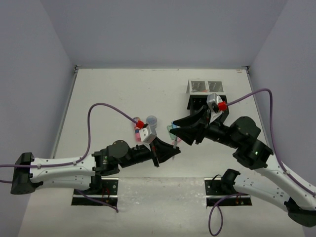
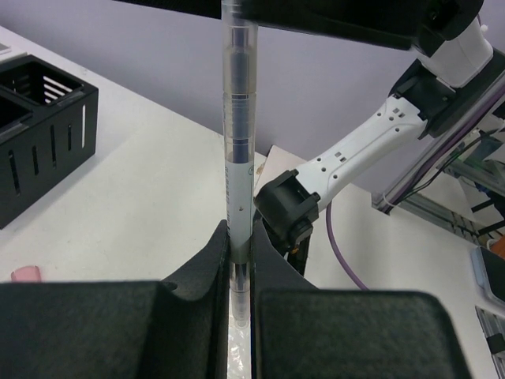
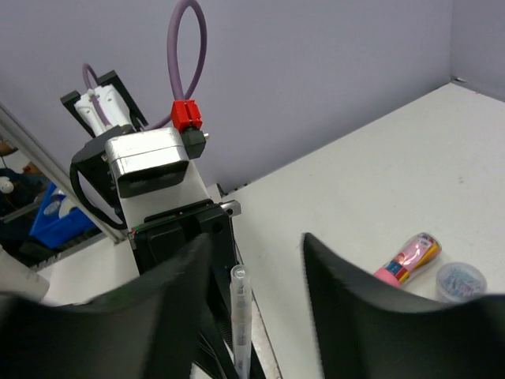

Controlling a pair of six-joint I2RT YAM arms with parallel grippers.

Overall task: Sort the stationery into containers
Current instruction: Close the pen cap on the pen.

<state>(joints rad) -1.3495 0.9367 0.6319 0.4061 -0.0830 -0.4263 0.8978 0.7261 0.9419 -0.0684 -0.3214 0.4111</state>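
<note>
Left wrist view: pen (image 2: 239, 158), held above mid-table, its near end pinched in left claw (image 2: 241, 257). Long axis runs straight into right claw (image 3: 256, 260), spread astride the free end. Black box (image 1: 196, 102) lies far right, nearer right arm.

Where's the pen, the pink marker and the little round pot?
pen (image 2: 239, 150): left wrist view, middle of its barrel.
pink marker (image 3: 406, 259): right wrist view, its body.
little round pot (image 3: 460, 280): right wrist view, its top.
</note>
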